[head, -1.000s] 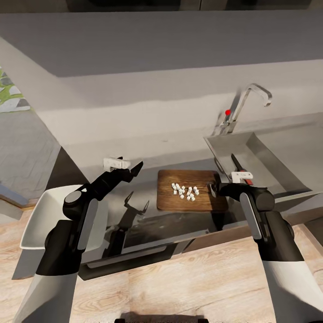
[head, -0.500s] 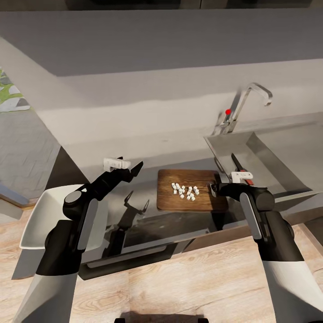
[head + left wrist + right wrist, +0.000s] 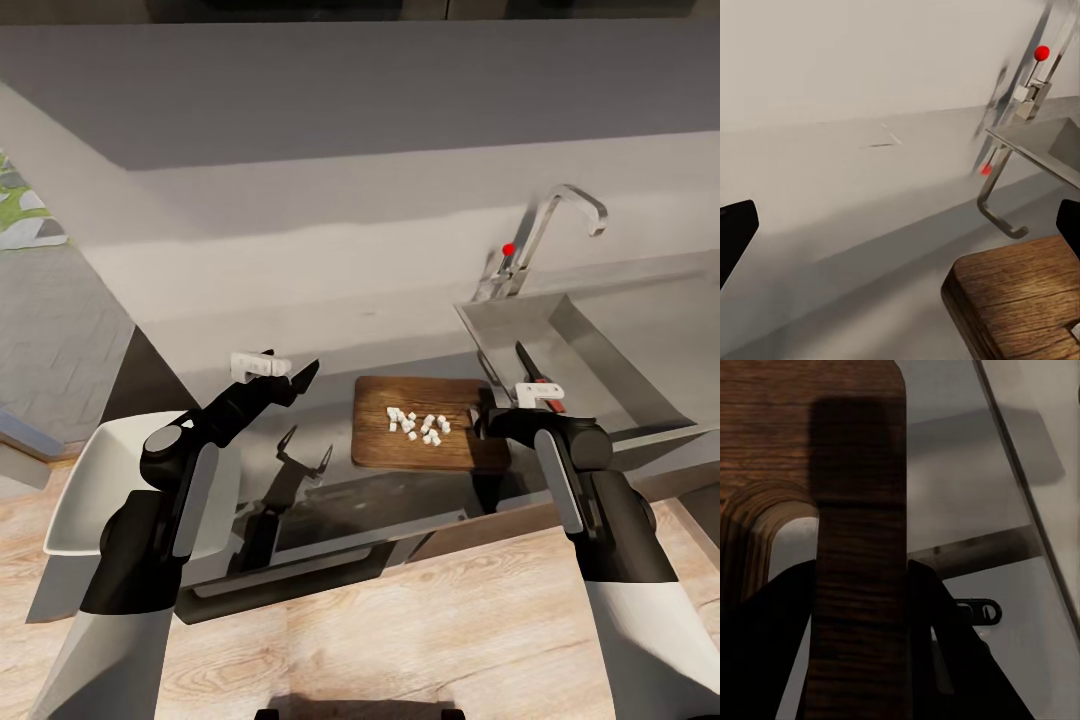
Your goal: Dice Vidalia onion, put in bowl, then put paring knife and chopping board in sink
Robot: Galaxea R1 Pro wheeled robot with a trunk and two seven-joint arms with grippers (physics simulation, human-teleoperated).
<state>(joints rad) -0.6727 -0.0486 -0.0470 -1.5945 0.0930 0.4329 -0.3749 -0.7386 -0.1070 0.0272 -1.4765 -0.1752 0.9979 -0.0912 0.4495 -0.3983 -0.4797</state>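
Note:
The dark wooden chopping board (image 3: 400,455) lies on the grey countertop (image 3: 390,350) just left of the sink (image 3: 590,365). Several white diced onion pieces (image 3: 422,425) sit on its middle. My right gripper (image 3: 482,420) is shut on the board's sink-side end; in the right wrist view a strip of the board (image 3: 859,532) runs between the dark fingers (image 3: 960,652). The paring knife (image 3: 528,368) lies inside the sink. My left gripper (image 3: 292,372) hangs open above the counter, left of the board (image 3: 1020,300). The white bowl (image 3: 75,500) stands at the far left, partly behind my left arm.
A curved chrome faucet (image 3: 548,232) with a red knob (image 3: 508,249) rises behind the sink. A grey wall backs the counter. Dark cabinet fronts and a wooden floor (image 3: 400,640) lie below the counter's front edge.
The chopping board and the onion pieces on it have shifted slightly toward the sink with my right gripper. The left arm has not moved.

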